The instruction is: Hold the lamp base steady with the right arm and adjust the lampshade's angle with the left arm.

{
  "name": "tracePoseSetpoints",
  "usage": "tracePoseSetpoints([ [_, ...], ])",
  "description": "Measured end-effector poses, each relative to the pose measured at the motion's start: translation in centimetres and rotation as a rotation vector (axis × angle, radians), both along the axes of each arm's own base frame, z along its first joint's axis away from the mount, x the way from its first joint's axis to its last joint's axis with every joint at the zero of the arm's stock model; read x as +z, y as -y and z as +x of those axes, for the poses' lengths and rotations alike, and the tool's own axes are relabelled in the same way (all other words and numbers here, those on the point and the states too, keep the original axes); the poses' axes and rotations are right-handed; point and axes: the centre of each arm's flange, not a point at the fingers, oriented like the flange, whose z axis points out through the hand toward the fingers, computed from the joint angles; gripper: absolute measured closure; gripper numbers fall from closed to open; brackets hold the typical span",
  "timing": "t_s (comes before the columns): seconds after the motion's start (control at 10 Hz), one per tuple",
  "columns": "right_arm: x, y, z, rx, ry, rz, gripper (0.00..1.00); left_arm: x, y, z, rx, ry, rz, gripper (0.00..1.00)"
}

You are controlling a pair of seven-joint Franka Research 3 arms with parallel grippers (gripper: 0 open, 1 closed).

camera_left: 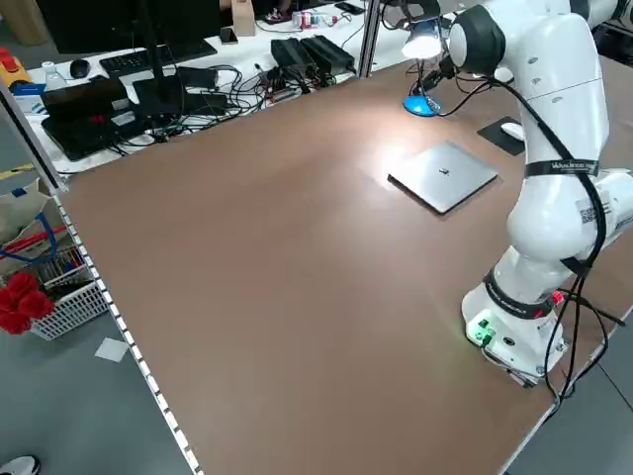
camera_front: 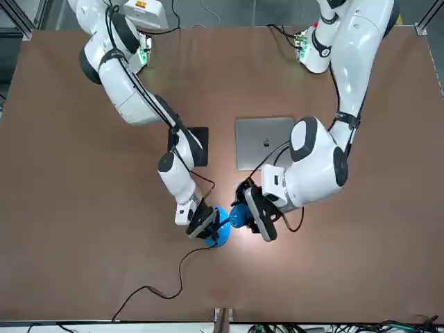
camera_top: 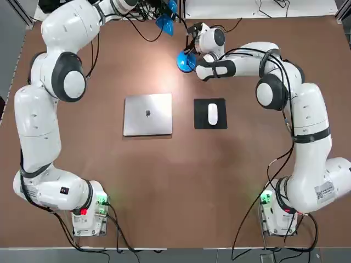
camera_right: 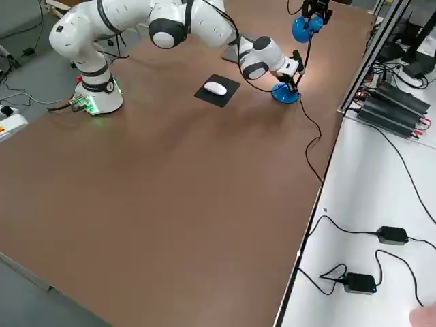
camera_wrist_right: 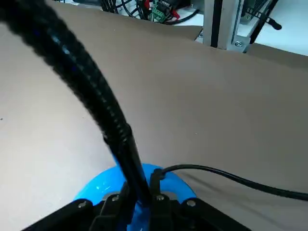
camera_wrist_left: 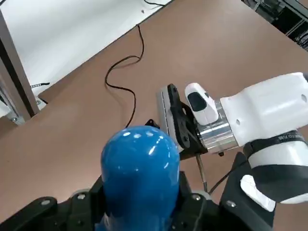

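Observation:
The lamp base (camera_top: pixel 185 62) is a glossy blue disc at the table's far middle, with a black gooseneck stem (camera_wrist_right: pixel 91 86) rising from it. My right gripper (camera_front: pixel 202 226) is low on the table, shut on the lamp base where the stem meets the disc (camera_wrist_right: pixel 103 190). The blue lampshade (camera_wrist_left: pixel 139 166) caps the stem above and is lit, casting a bright patch on the table. My left gripper (camera_front: pixel 252 212) reaches in from the left and is shut on the lampshade (camera_front: pixel 238 217), one finger on each flank.
A closed silver laptop (camera_top: pixel 147 114) lies mid-table, with a white mouse (camera_top: pixel 212 114) on a black pad to its right. The lamp's black cord (camera_front: pixel 163 284) trails to the far edge. Benches with cables (camera_left: pixel 247 69) stand beyond the table.

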Motion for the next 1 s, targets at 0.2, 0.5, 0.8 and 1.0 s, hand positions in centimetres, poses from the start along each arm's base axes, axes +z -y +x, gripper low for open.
tracePoseSetpoints([
  [0.2, 0.0, 0.0, 0.0, 0.0, 0.002, 0.001, 0.84, 0.0, 0.2, -0.1, 0.015, -0.013, 0.004, 0.42],
  [0.5, 0.0, 0.0, 0.0, 0.0, 0.002, 0.001, 0.84, 0.3, 0.9, -0.6, 0.027, -0.015, 0.047, 0.42],
  [0.8, 0.0, 0.0, 0.0, 0.0, 0.002, 0.001, 0.84, 0.3, 1.1, -0.8, 0.02, -0.021, 0.059, 0.42],
  [1.0, 0.0, 0.0, 0.0, 0.0, 0.003, 0.001, 0.84, 0.1, 1.6, -1.3, 0.019, -0.051, 0.069, 0.42],
])
